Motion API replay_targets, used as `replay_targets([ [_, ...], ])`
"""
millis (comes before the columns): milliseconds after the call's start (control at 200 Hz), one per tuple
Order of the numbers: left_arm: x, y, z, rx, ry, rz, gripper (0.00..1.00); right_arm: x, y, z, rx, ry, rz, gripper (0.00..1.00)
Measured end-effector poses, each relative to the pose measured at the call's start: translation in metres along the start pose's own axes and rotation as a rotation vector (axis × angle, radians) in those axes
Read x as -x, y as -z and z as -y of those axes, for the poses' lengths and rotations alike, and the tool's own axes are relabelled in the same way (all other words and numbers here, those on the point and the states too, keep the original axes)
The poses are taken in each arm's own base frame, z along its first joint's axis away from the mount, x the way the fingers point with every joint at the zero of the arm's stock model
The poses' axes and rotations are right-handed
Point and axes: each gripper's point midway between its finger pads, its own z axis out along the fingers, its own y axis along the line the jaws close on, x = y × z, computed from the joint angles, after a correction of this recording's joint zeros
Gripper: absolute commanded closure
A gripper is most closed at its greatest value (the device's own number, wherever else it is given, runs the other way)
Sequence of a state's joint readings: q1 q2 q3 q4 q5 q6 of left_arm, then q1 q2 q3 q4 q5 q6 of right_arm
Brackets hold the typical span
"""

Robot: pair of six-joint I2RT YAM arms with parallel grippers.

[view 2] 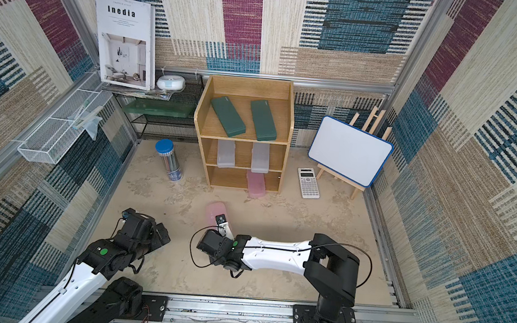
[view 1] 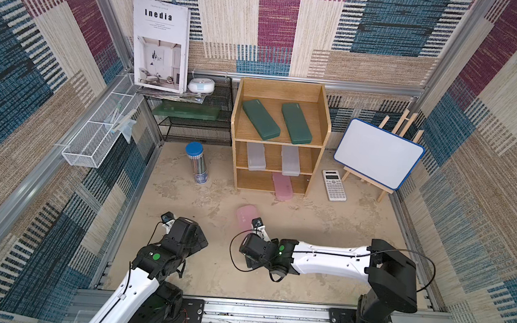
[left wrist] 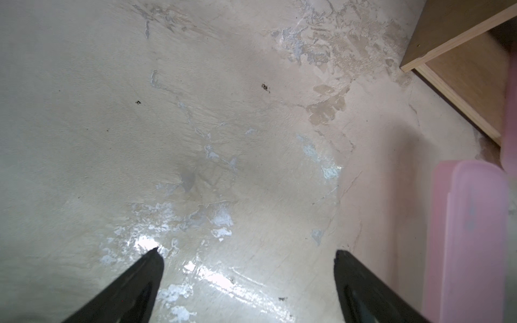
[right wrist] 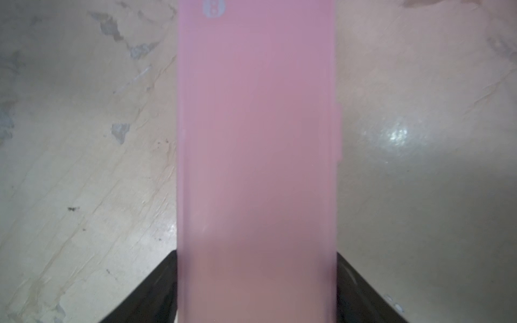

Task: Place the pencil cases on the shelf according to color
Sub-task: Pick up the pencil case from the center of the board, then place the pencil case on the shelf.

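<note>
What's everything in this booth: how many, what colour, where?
light-oak wooden three-tier shelf: 1, oak, centre back.
dark green plastic pencil cases: 2, green, top tier.
frosted white plastic pencil cases: 2, white, middle tier.
pink plastic pencil cases: 2, pink, one jutting from bottom tier, one in front.
grey-white calculator: 1, grey-white, right of shelf.
blue-framed whiteboard on easel: 1, white, back right.
clear blue-lidded pencil tube: 1, clear, left of shelf.
black wire-mesh rack: 1, black, back left.
translucent green box: 1, green, inside rack.
white "Inedia" magazine: 1, white, atop rack.
white round gadget: 1, white, atop rack.
white wire basket: 1, white, left wall.
left gripper: 1, black, open, empty.
right gripper: 1, black, closed on front pink case.
</note>
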State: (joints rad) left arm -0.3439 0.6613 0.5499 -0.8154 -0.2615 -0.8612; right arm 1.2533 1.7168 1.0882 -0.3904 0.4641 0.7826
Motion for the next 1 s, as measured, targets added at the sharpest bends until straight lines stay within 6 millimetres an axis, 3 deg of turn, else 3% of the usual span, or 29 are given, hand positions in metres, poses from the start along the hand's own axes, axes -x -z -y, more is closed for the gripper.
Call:
replay_targets([
  [225,-0.001,-0.009,0.013,-0.007,-0.016,-0.045,0.01,0.045,-0.013,0.026,-0.050,-0.091,0.069,0.31],
  [546,-0.001,-0.022,0.035,-0.045,-0.063,-0.096,0.01,0.116,-0.070,0.046,-0.091,-0.188,0.112,0.33],
  [771,-0.007,-0.032,0.044,-0.068,-0.092,-0.136,0.01,0.144,-0.107,0.053,-0.103,-0.242,0.121,0.31],
  [997,-0.010,-0.037,0.047,-0.079,-0.122,-0.151,0.01,0.155,-0.136,0.051,-0.104,-0.261,0.107,0.15],
])
